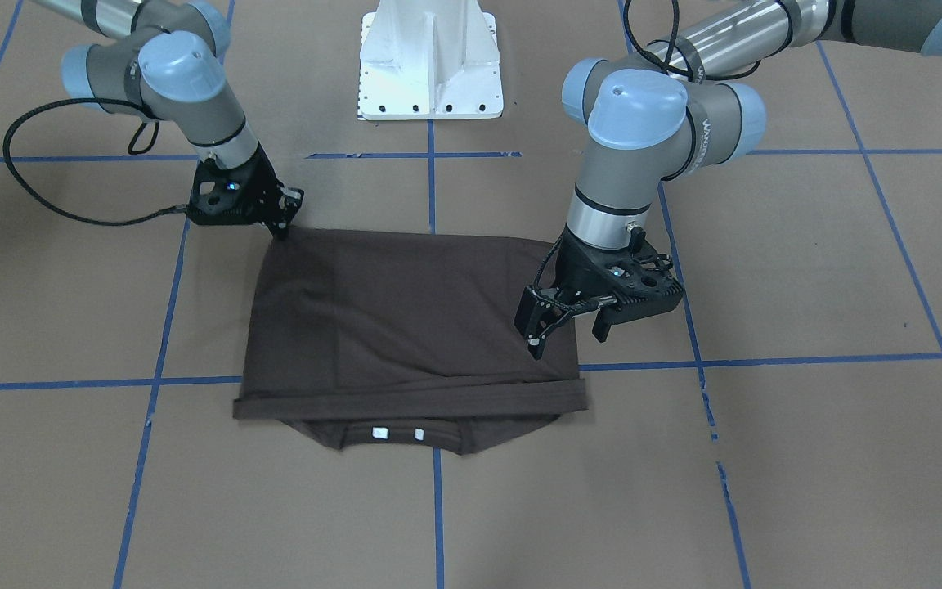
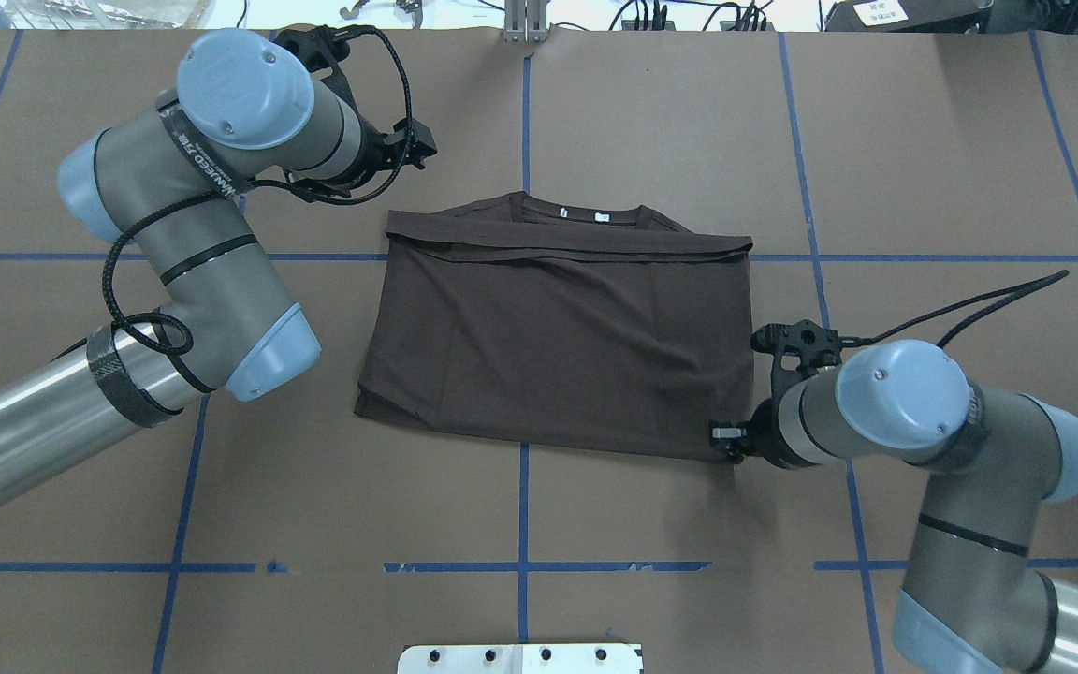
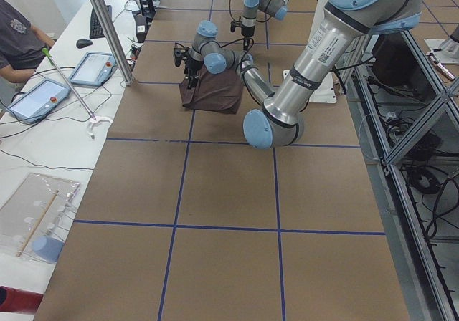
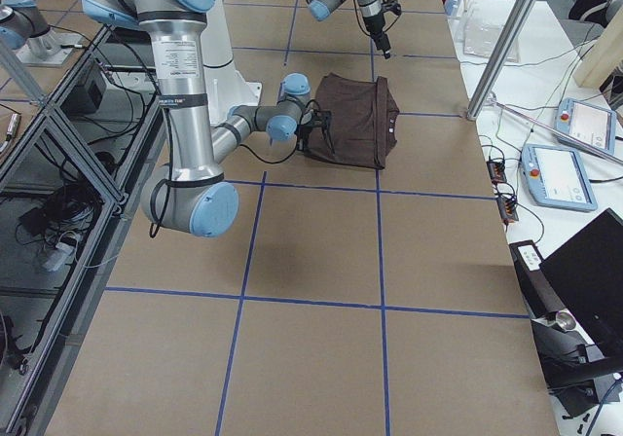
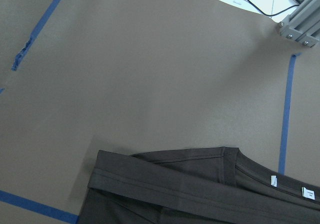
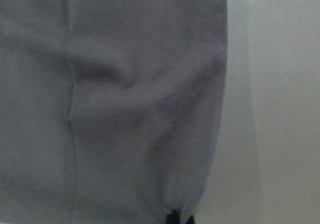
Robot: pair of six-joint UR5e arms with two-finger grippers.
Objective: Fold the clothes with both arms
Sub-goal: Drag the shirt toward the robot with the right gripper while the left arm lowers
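Two grippers are working opposite ends of the dark brown T-shirt [image 1: 405, 311], and we are reading the next move off how they are standing to it. We are seeing the shirt lying flat on the brown table [image 1: 806, 458], already doubled over. A hem band [image 1: 410, 401] is running across it just short of the collar [image 2: 581, 213], which is pointing away from the robot with its white neck tags [image 1: 395, 433] showing. Its long axis is running side to side, from one arm towards the other.

The right gripper [image 1: 283, 221] is sitting down at the corner nearest the robot on its own side. Its wrist view is showing cloth bunching to a point at the fingertips, so we are judging it pinched onto that corner. The left gripper [image 1: 567, 329] is hanging above the shirt's left edge with its fingers spread and nothing between them. Its wrist camera is looking down on the far left corner, where band and collar are meeting the table.

We are taking it that the left arm is the one needing to drop onto its edge before any lift, while the right is looking ready.
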